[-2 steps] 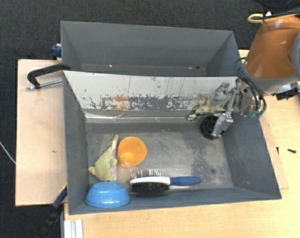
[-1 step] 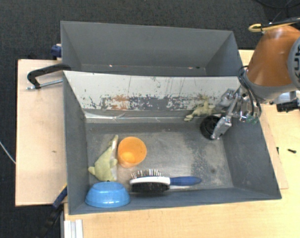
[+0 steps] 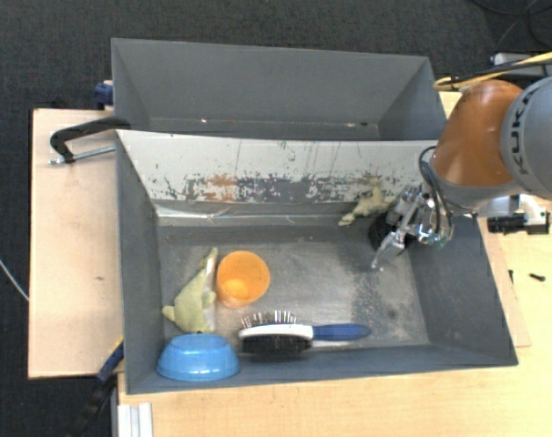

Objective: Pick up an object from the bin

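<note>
Fingers (image 3: 383, 256) point down toward the bin's (image 3: 285, 57) floor in its back right corner; whether they are apart or together cannot be told. The gripper (image 3: 387, 244) hangs just beside a small pale yellow-green soft toy (image 3: 367, 206) lying against the back wall, with the right wall close by. Bare floor spreads below and left of it. Along the front edge lie a blue bowl (image 3: 199, 358) and a blue-handled brush (image 3: 294, 335), with an orange cup (image 3: 243, 277) and a pale plush (image 3: 194, 303) behind. The arm (image 3: 531, 144) bears the letters KU.
</note>
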Robot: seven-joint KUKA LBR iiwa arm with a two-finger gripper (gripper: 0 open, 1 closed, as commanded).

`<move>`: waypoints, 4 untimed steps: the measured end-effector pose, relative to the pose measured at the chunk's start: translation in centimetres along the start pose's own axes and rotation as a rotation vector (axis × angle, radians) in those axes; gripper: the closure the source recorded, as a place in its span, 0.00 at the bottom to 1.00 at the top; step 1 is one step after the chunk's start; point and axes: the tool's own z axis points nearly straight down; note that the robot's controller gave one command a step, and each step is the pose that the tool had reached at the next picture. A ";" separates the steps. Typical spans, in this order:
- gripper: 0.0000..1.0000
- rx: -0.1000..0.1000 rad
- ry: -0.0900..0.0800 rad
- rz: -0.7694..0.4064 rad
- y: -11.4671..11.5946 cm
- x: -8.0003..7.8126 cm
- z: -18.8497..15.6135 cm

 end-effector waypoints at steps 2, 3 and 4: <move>1.00 0.000 0.001 -0.328 0.0 0.1 -13.1; 1.00 -0.001 0.012 -0.257 2.3 -0.3 -10.6; 1.00 -0.001 0.008 -0.258 2.6 0.4 -11.8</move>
